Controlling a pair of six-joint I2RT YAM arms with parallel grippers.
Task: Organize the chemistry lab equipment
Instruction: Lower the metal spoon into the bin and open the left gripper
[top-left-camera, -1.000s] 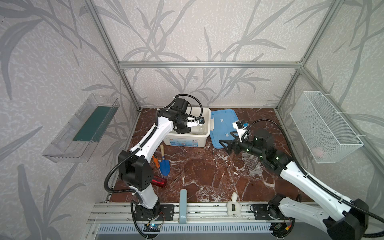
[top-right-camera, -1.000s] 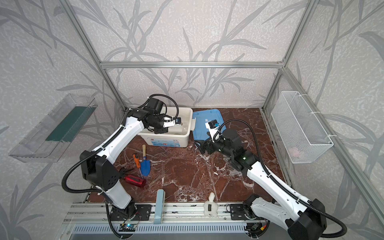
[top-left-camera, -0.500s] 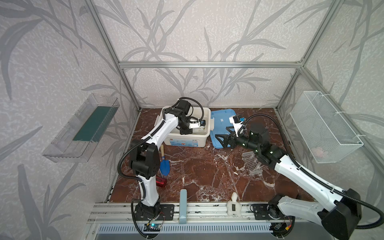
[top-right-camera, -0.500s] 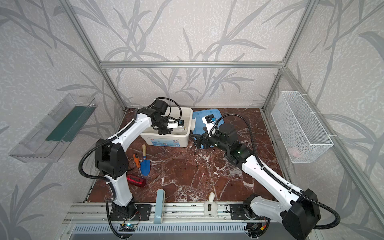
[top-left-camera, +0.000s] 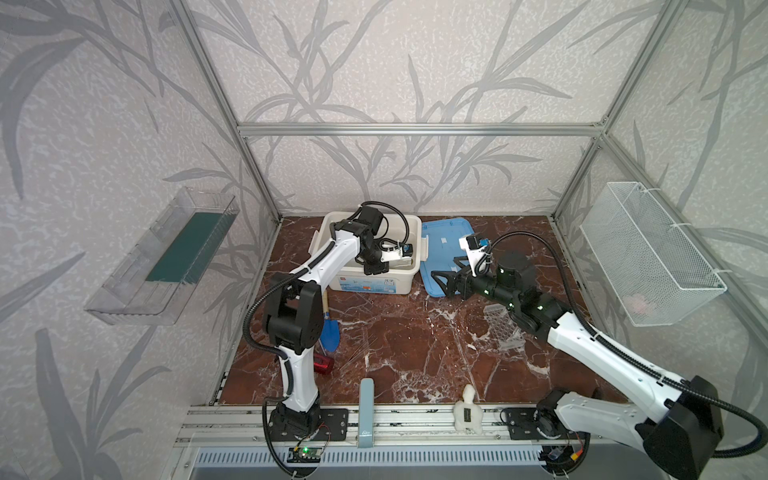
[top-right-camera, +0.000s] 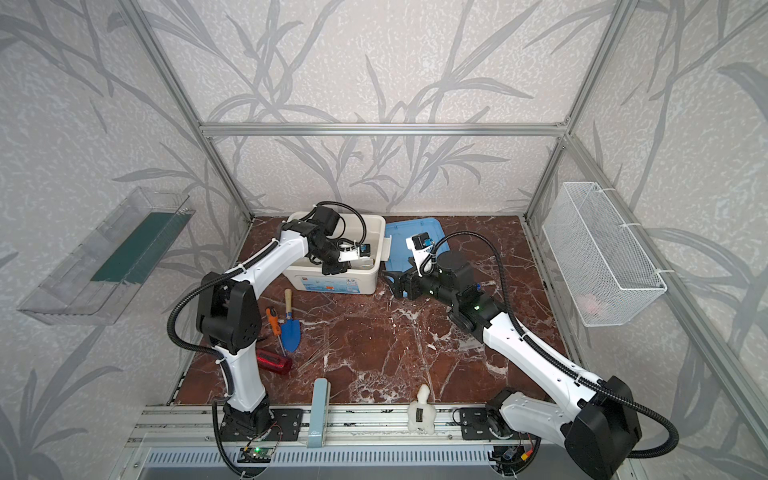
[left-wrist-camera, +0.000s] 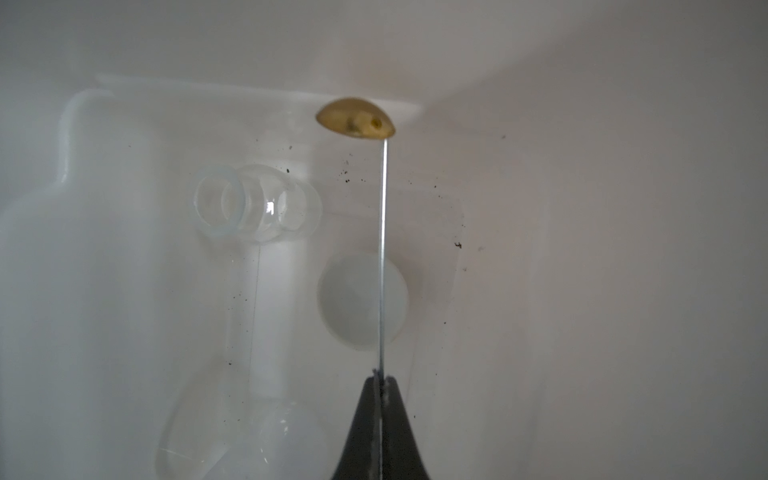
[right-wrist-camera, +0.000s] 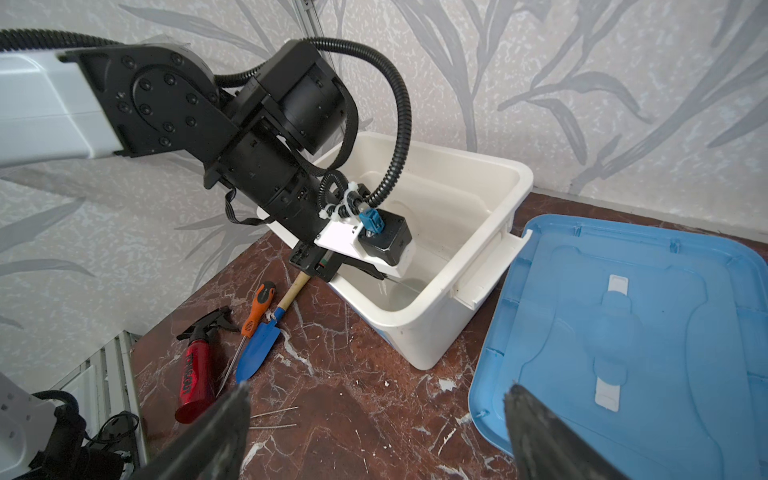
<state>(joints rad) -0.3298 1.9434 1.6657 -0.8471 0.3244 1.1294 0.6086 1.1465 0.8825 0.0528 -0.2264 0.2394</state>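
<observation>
Status, left gripper (left-wrist-camera: 380, 378): down inside white bin (top-left-camera: 370, 286), clenched on thin rod (left-wrist-camera: 382, 249). Holds rod by one end; far end carries brass-coloured cup (left-wrist-camera: 355, 123), close to bin's inner wall. On bin floor: small white round dish (left-wrist-camera: 361, 299), crossed by rod in left wrist view; smaller clear cup (left-wrist-camera: 257, 203) on its side near dish; larger clear vessel (left-wrist-camera: 232, 432), too blurred to name for sure.

Other side, right gripper (right-wrist-camera: 378, 388): released, fingers wide apart, nothing between them. Hovers above marble table (top-left-camera: 415, 345), at gap between bin and blue lid (top-left-camera: 444, 237). Lid flat on table, just beside bin.

Outside bin: clear perforated rack (top-left-camera: 500, 328) on table, just beside right forearm. Few thin glass rods (right-wrist-camera: 272, 412) loose on table near blue trowel (right-wrist-camera: 255, 353). Orange-handled screwdriver (right-wrist-camera: 257, 305) and red spray bottle (right-wrist-camera: 193, 374) next to trowel, on left arm's side of table.
</observation>
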